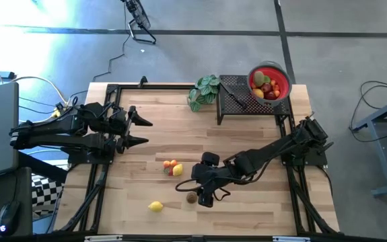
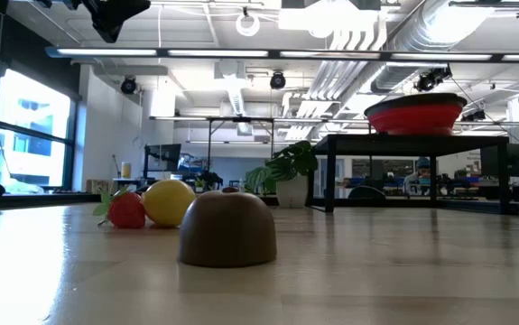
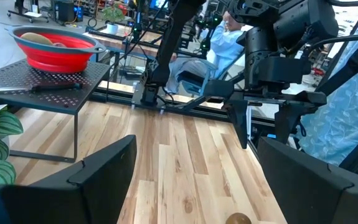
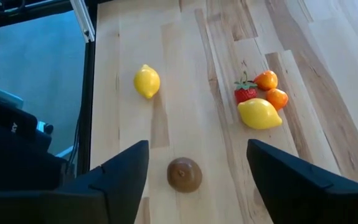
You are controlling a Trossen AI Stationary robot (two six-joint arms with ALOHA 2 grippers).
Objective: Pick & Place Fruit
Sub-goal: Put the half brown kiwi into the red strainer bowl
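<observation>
My right gripper (image 1: 205, 196) hangs open over the near middle of the table, pointing down. In the right wrist view a brown rounded fruit (image 4: 185, 174) sits on the wood between its spread fingers (image 4: 197, 148), untouched. That same brown fruit (image 1: 191, 197) rests flat side down in the low view (image 2: 227, 228). A lemon (image 4: 146, 81) lies alone nearer the left. A second lemon (image 4: 259, 114), a strawberry (image 4: 245, 93) and two oranges (image 4: 266, 79) form a cluster (image 1: 173, 167). My left gripper (image 1: 145, 132) waits open at the table's left.
A red bowl (image 1: 269, 83) holding several fruits stands on a black perforated rack (image 1: 237, 101) at the far right. A green leafy plant (image 1: 203, 92) sits beside the rack on its left. Bare wood lies between the fruit cluster and the rack.
</observation>
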